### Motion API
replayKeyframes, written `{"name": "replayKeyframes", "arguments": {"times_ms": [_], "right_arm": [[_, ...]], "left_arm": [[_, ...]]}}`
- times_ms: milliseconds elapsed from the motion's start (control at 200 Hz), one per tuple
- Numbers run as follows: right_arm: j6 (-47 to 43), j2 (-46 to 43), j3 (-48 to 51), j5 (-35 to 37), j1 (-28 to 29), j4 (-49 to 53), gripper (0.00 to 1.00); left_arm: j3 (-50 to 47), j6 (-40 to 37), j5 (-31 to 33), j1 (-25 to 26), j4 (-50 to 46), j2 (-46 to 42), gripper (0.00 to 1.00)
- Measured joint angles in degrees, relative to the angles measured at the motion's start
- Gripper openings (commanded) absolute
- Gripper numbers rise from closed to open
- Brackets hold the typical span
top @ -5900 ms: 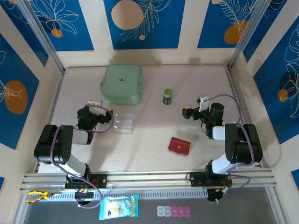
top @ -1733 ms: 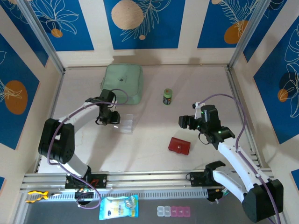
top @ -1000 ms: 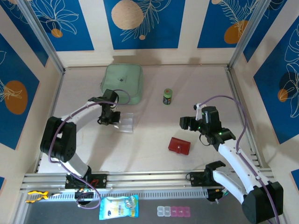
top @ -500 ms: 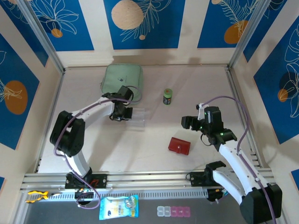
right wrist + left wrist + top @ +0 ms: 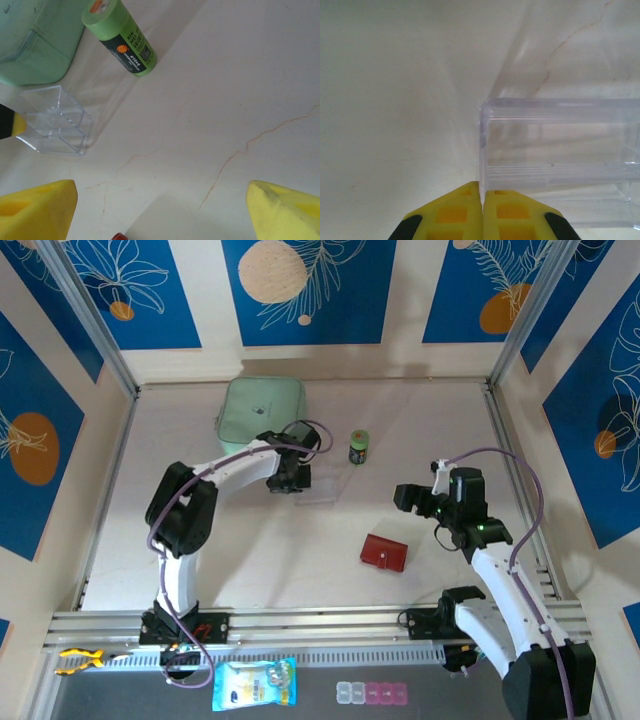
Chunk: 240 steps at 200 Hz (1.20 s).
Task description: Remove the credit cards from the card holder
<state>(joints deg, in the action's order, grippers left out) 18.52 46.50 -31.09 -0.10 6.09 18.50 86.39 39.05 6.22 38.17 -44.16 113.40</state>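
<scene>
Red card holder (image 5: 384,552) (closed, contents unseen)

tabletop (image 5: 420,420): pale, faintly veined | mint-green case (image 5: 262,408): laid flat at far left | green bottle (image 5: 359,447): stood upright beside case | clear box (image 5: 55,120): seen near bottle, perhaps not fully seated | card holder (image 5: 384,552): laid closed, well apart, nearer edge

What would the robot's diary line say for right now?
left end effector: shut on clear plastic box | right end effector: open, over table | small red folding card holder: closed, ungripped
</scene>
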Motion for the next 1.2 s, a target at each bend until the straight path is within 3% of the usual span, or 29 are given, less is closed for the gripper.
{"name": "replayKeyframes", "arguments": {"times_ms": [225,440,840,1200], "right_arm": [[0.74,0.0,0.11,-2.19,-0.55,-1.25,0.86],[1.51,0.0,0.13,-3.3,-0.52,-1.31,0.86],[2.25,-0.26,0.09,-2.97,2.47,0.04,0.85],[14.69,0.83,-3.82,-0.79,9.29,9.22,0.81]], "left_arm": [[4.52,2.47,0.66,1.25,-1.79,3.19,0.08],[5.25,3.5,1.27,1.7,-2.64,3.89,0.2],[5.4,2.89,1.84,1.73,-3.34,3.67,0.24],[3.74,-0.24,1.81,1.73,-1.84,-4.11,0.27]]}}
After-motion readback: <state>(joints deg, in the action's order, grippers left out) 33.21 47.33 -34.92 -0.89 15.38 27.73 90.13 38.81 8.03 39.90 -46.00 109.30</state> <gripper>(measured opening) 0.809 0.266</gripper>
